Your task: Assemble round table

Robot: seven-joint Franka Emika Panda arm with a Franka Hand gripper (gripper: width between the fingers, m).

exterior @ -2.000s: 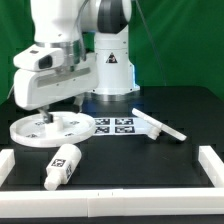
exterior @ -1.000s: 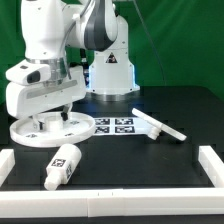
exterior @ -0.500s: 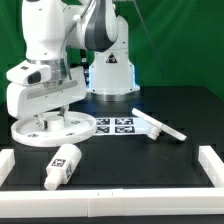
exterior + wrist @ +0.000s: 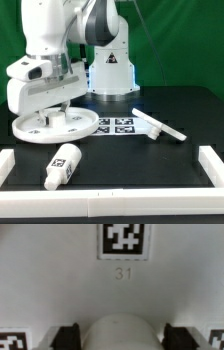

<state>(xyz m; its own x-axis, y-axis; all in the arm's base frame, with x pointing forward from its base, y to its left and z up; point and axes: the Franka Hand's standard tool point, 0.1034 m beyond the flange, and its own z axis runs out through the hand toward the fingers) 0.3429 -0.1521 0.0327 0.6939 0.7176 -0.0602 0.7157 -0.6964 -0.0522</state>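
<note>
The large round disc (image 4: 72, 124) lies at the exterior view's left, and its near edge looks slightly raised off the black table. My gripper (image 4: 42, 118) is down on it. In the wrist view the disc's white face (image 4: 60, 280) carries a square tag (image 4: 124, 241) numbered 31. My gripper (image 4: 122, 336) has its dark fingers (image 4: 68, 336) close on both sides of a raised rounded white part of the disc. The short thick leg (image 4: 64, 165) lies on its side in front of the disc. The foot piece (image 4: 157, 125) lies at the right.
The marker board (image 4: 118, 125) lies flat between the disc and the foot piece. White border rails run along the front (image 4: 110, 205), the left (image 4: 6, 165) and the right (image 4: 212, 165). The robot base (image 4: 110, 75) stands behind.
The arm came down onto the disc at the left. In the last half second the disc shifted a little up and to the right with the gripper. The leg and foot piece have not moved.
</note>
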